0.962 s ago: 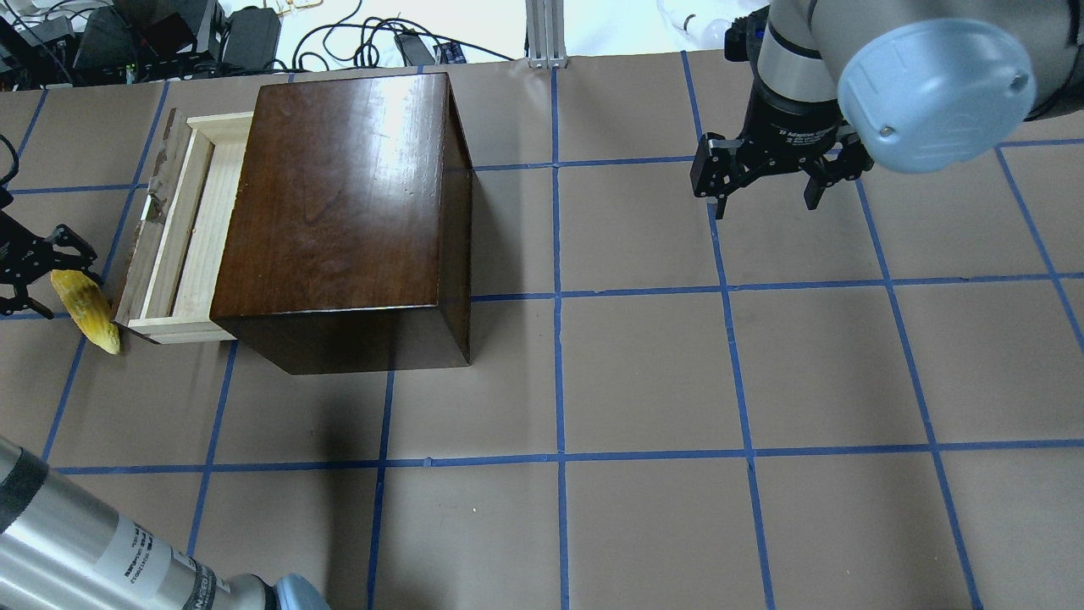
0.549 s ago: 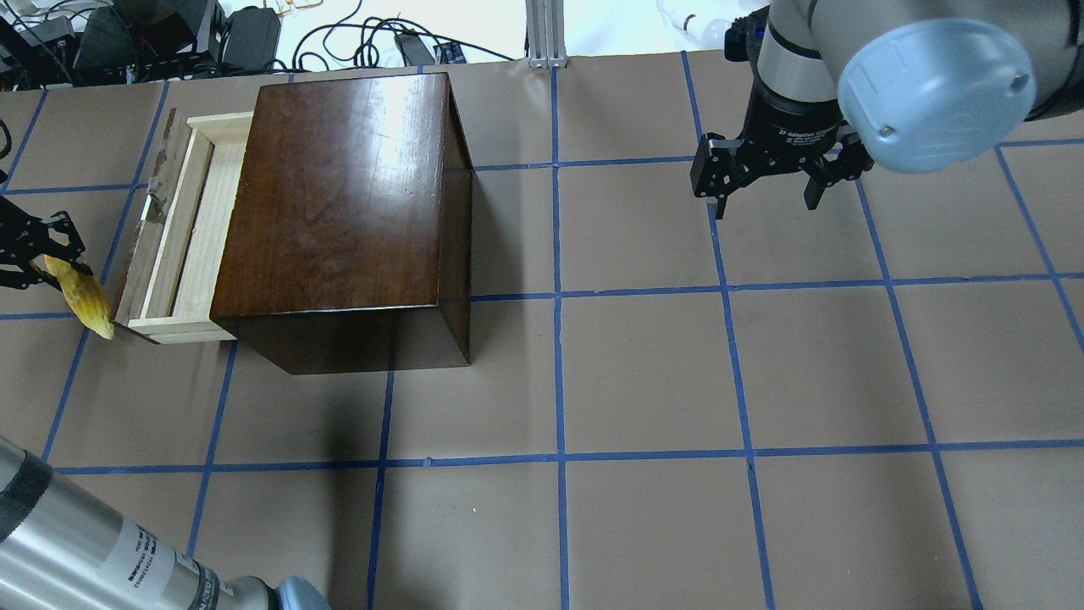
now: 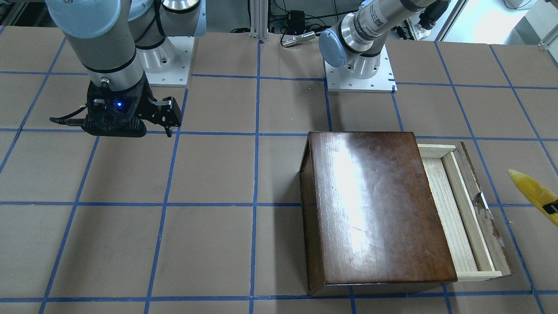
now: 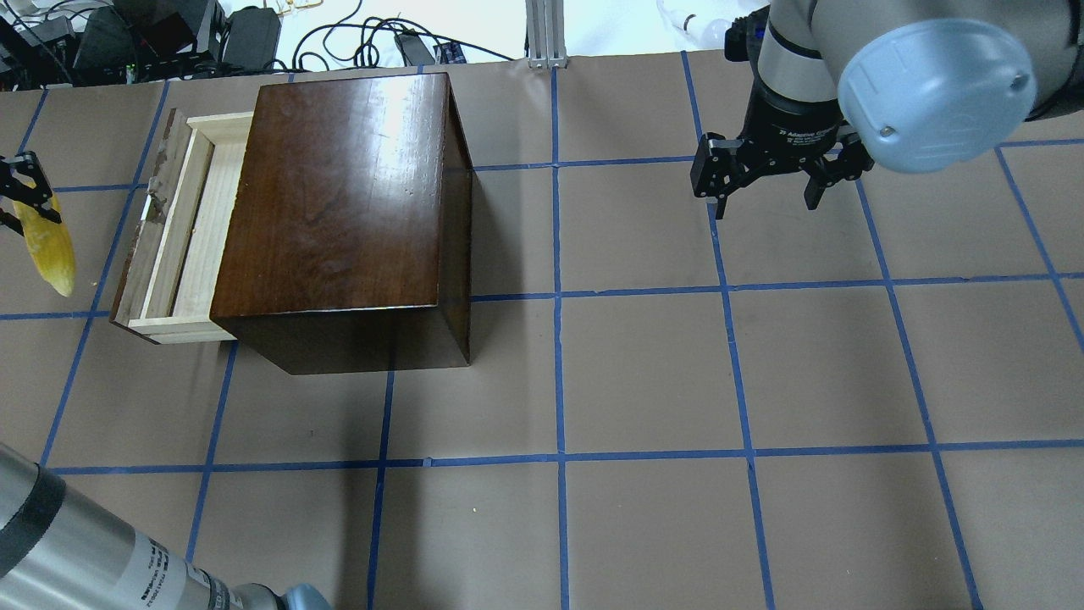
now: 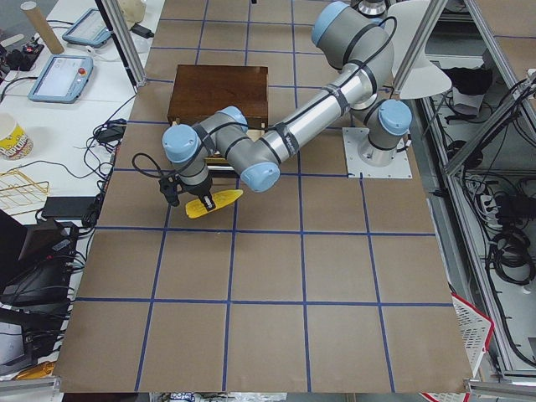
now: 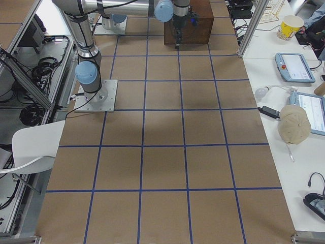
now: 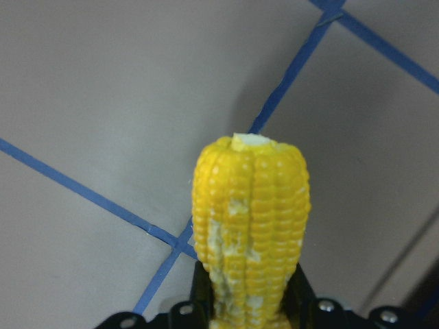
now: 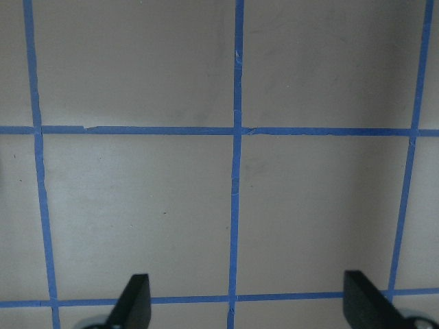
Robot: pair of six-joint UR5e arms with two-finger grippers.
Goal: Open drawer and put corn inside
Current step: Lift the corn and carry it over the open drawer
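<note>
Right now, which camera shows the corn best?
Left wrist: the corn is close, kernels sharp. Overhead and front catch it at their edges; exterior left shows it small; exterior right and right wrist miss it.

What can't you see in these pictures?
- Back of the drawer: overhead view, hidden under the box.
- Left gripper: overhead view, cut off by the left edge.
- Held end of the corn: left wrist view, past the bottom edge.
</note>
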